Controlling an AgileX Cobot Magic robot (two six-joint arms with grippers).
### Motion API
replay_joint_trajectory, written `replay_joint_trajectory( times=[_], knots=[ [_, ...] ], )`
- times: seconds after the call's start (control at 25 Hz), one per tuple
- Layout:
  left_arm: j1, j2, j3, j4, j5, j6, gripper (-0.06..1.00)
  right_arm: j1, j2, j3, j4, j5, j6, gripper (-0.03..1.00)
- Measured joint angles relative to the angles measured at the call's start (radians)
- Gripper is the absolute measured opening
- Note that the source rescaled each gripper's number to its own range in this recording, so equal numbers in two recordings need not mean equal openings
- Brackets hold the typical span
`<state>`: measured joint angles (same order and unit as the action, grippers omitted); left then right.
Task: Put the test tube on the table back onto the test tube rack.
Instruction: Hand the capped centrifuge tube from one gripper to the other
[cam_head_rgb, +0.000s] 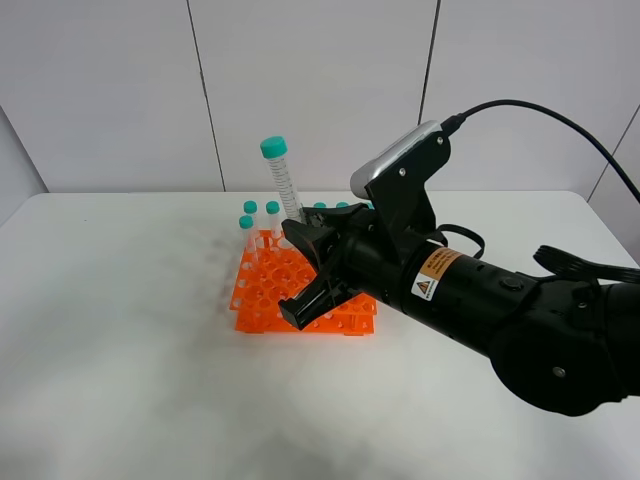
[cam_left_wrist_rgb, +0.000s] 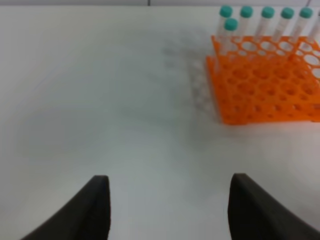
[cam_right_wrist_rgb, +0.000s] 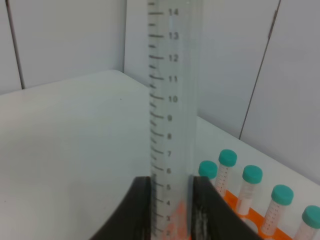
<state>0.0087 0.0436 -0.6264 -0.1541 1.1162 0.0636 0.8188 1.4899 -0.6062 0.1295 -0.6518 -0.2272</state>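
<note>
My right gripper is shut on the test tube, a clear graduated tube with a teal cap. It holds the tube nearly upright, tilted slightly left, over the orange test tube rack on the white table. In the right wrist view the tube rises between the gripper's two dark fingers, its lower end hidden. My left gripper is open and empty above bare table, with the rack ahead of it to one side. The left gripper does not show in the exterior view.
Several identical teal-capped tubes stand in the rack's back rows; they also show in the left wrist view and the right wrist view. My right arm's black body covers the rack's right side. A grey wall stands behind the table.
</note>
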Motion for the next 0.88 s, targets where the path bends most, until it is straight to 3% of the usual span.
replay_joint_trajectory(
  times=[0.4, 0.48, 0.56, 0.76, 0.88],
  knots=[
    [-0.002, 0.33, -0.166, -0.021, -0.097, 0.056, 0.98, 0.0, 0.0, 0.0, 0.0, 0.0, 0.0, 0.0],
    [-0.035, 0.383, -0.208, -0.021, -0.106, 0.06, 0.98, 0.0, 0.0, 0.0, 0.0, 0.0, 0.0, 0.0],
    [-0.107, 0.437, -0.241, -0.02, -0.112, 0.08, 0.98, 0.0, 0.0, 0.0, -0.001, 0.0, 0.0, 0.0],
    [-0.383, 0.576, -0.307, -0.013, -0.115, 0.166, 0.98, 0.0, 0.0, 0.0, -0.004, 0.0, 0.0, 0.0],
    [-0.484, 0.668, -0.344, -0.014, -0.138, 0.176, 0.98, 0.0, 0.0, 0.0, -0.004, 0.0, 0.0, 0.0]
  ],
)
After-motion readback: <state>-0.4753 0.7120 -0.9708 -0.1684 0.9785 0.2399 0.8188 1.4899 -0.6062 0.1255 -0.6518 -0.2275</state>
